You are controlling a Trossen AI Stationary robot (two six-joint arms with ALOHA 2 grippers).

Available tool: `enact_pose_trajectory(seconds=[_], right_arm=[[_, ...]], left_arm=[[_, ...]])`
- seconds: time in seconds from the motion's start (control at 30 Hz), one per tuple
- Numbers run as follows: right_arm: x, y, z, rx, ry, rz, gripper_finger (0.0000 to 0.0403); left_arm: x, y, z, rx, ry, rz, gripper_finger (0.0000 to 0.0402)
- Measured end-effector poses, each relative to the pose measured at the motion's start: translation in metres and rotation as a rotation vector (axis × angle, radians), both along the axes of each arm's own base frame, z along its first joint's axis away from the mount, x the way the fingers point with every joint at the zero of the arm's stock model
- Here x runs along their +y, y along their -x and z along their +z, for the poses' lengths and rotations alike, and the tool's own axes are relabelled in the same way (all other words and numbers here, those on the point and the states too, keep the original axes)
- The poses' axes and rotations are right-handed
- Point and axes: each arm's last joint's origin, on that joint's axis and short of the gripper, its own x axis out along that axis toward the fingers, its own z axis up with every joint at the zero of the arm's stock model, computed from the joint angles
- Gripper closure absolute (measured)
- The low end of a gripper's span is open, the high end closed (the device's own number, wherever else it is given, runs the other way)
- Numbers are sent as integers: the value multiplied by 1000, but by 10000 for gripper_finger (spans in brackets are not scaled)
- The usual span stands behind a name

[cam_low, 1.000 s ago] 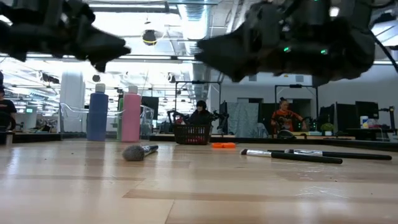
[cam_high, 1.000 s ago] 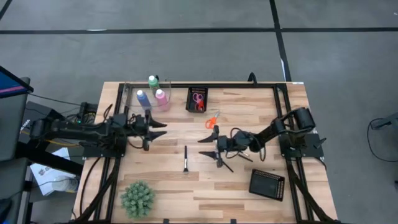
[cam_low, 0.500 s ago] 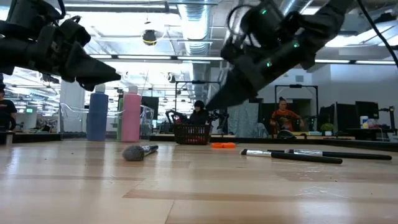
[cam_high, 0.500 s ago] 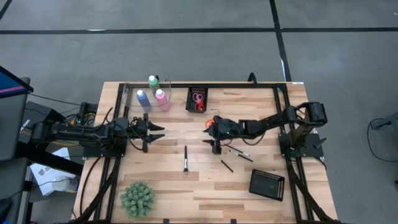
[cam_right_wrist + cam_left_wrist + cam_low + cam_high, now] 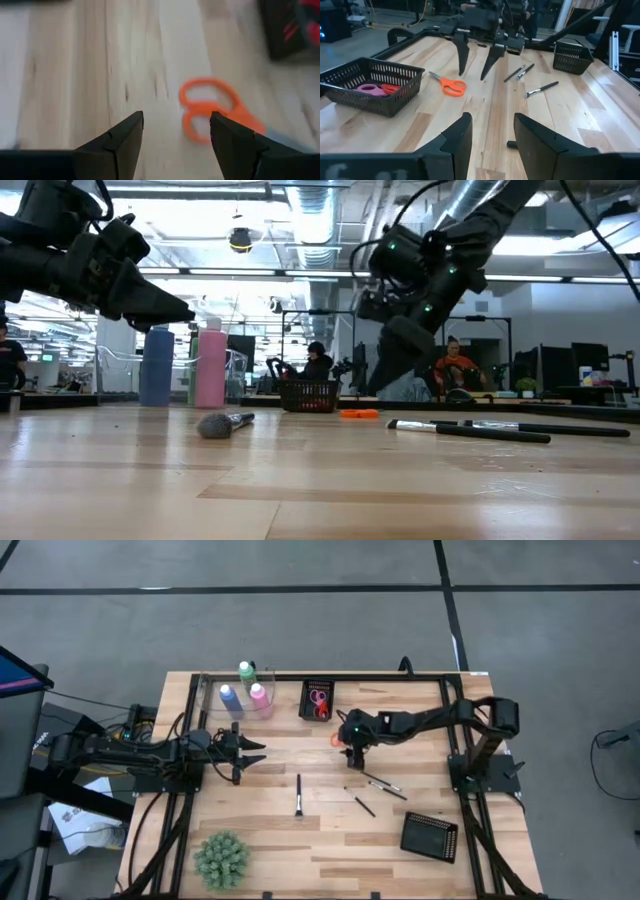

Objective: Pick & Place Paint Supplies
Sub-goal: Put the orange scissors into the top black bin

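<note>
The orange-handled scissors point(image 5: 339, 736) lie flat on the table; they also show in the right wrist view point(image 5: 215, 112) and the left wrist view point(image 5: 451, 86). My right gripper point(image 5: 352, 751) hovers open just over them, fingers pointing down, touching nothing. My left gripper point(image 5: 260, 751) is open and empty above the table's left half. Blue point(image 5: 229, 697), pink point(image 5: 259, 697) and green point(image 5: 246, 671) bottles stand upright at the far left. A thick brush point(image 5: 298, 795) and three thin brushes point(image 5: 380, 785) lie flat mid-table.
A black mesh tray point(image 5: 319, 700) at the far middle holds pink and red scissors. Another black tray point(image 5: 430, 835) sits near the right front. A spiky green plant point(image 5: 221, 860) stands at the near left. Bare wood lies between the arms.
My right gripper has moved from above the thin brushes toward the table's far edge, to the orange scissors, and has turned about on the way. The brushes and scissors lie where they were.
</note>
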Motion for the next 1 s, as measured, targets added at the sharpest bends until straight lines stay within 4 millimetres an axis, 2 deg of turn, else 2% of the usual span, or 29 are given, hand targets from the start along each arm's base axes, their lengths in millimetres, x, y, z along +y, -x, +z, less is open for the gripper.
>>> enact_pose_trajectory(seconds=[0.33,0.53,0.7,0.9,1.0], right_arm=[[-6,-28,-24,160,-60,40,189],[-2,-41,-27,201,-127,86,206],[8,-50,-21,179,-108,108,265],[19,-52,-21,189,-79,111,378],[26,-53,-21,191,-63,119,393]], left_arm=[[0,0,0,-2,3,0,262],[0,0,0,-1,3,0,262],[0,0,0,-2,3,0,262],[0,0,0,-2,4,1,262],[0,0,0,-1,4,1,262]])
